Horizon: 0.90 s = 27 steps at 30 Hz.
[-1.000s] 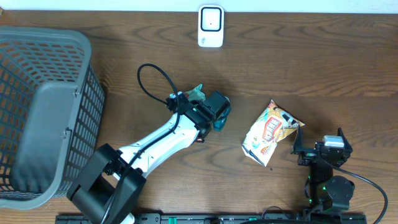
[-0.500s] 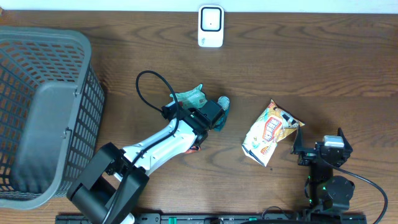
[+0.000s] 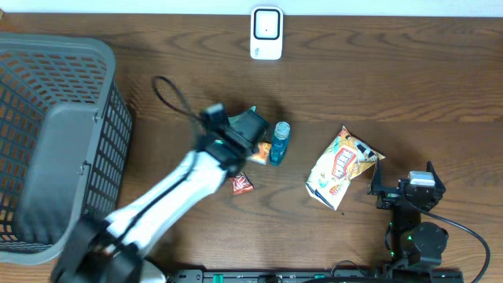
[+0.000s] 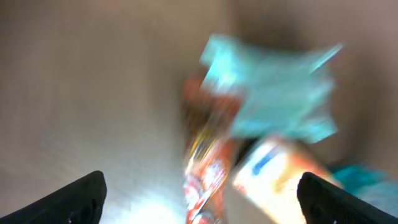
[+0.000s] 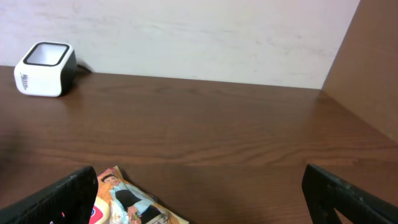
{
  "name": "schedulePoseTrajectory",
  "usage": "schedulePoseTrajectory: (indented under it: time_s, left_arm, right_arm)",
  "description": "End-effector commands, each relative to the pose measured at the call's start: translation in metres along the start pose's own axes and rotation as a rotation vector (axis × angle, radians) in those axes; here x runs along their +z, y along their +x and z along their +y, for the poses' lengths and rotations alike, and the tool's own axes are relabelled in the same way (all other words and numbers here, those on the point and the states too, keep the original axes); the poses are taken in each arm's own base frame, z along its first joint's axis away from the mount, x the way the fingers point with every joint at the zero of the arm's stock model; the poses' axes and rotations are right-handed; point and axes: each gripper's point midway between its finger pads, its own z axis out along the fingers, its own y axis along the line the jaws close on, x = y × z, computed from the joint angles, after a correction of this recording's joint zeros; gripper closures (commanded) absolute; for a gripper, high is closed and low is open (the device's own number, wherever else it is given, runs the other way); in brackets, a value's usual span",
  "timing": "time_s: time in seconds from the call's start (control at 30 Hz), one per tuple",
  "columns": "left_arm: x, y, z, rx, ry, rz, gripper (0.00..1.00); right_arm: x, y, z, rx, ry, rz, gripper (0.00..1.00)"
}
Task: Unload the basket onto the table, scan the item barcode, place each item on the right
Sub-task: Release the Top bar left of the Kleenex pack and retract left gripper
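Table (image 3: 393,94) dark brown, wavy wood grain. Basket (image 3: 55,141) grey, open lattice, well apart from left gripper (image 3: 258,140). Gripper black, arm white. Just beside it: bottle (image 3: 279,145) teal-blue, wrapper (image 4: 280,93) pale teal, small packet (image 3: 242,183) red. Scanner (image 3: 266,33) white, dark window. Snack bag (image 3: 339,167) near black right gripper (image 5: 202,196): yellow-orange, white, red lettering

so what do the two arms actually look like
The left arm has a white link between black joints, plus a black looped cable. The right arm is mostly black and compact, with a small green light and a black trailing cable. Both have black fingers.
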Motion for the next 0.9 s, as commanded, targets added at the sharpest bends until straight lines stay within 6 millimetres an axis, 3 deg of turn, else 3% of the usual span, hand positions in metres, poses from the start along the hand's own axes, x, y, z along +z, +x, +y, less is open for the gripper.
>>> schedulePoseTrajectory:
  time_s: [0.0,0.23,0.37,0.53,0.67,0.87]
  left_arm:
    - [-0.044,-0.074,-0.004,0.178,0.085,-0.227,0.02]
    - [-0.145,-0.195,0.004,0.227,0.199,-0.730,0.02]
    - [-0.190,-0.230,0.025,0.314,0.125,-0.921,0.02]
    - [-0.209,-0.231,0.062,0.483,-0.104,-0.939,0.02]
    - [-0.239,-0.226,0.073,0.425,-0.057,-0.988,0.02]
    - [-0.278,-0.191,0.067,0.469,0.194,-1.001,0.02]
  right_arm:
    - [0.000,0.001,-0.002,-0.011,0.011,0.002,0.01]
    - [0.000,0.001,-0.002,-0.010,0.011,0.002,0.01]
    - [0.000,0.001,-0.002,-0.010,0.011,0.002,0.01]
    - [0.000,0.001,-0.002,-0.010,0.011,0.002,0.01]
    - [0.000,0.001,-0.002,-0.010,0.011,0.002,0.01]
    - [0.000,0.001,-0.002,-0.011,0.011,0.002,0.01]
